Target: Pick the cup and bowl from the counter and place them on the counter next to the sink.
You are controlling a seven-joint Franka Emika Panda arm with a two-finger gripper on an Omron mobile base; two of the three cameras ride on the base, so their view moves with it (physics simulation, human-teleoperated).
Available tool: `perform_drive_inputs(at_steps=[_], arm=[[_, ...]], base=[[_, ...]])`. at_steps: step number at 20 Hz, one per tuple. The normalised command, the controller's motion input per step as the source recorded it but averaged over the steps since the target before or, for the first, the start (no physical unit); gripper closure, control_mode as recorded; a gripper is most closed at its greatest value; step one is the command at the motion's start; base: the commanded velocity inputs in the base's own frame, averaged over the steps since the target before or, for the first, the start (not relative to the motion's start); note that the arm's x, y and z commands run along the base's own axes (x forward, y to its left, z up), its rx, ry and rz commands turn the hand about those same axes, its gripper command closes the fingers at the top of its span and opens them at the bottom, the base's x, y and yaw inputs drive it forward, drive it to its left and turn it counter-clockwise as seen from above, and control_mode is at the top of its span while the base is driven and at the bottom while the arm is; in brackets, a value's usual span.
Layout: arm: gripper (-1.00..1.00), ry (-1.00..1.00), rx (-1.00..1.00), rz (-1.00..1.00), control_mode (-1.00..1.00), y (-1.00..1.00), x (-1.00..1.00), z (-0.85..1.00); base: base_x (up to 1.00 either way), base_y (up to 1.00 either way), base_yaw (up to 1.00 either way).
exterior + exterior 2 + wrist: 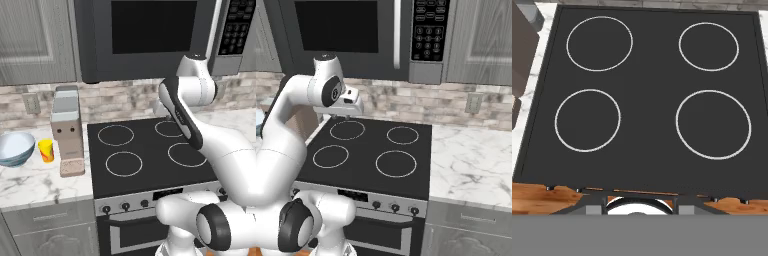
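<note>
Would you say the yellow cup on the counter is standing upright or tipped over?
Upright. In the left base view the cup stands on its base on the counter, rim upward, beside the bowl.

Both base views look forward and down from behind the arm's left and right, sharing the black cooktop [150, 150], while the hand view looks straight down on it from above.

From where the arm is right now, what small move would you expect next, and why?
Probably a swing toward the robot's left, over to the cup and bowl. Both sit untouched on the counter left of the stove, beside a coffee machine, while the gripper hovers above the burners holding nothing.
</note>
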Motion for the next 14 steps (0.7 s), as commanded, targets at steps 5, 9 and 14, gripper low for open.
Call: perform_drive_inputs(at_steps=[5,9,14], arm=[[-1.0,0.0,0.0,0.0,1.0,0.0,0.0,0.0],[-1.0,0.0,0.0,0.0,1.0,0.0,0.0,0.0],[-1.0,0.0,0.0,0.0,1.0,0.0,0.0,0.0]], base=[[0.0,0.0,0.0],[0.0,0.0,0.0],[-0.48,0.0,0.0]])
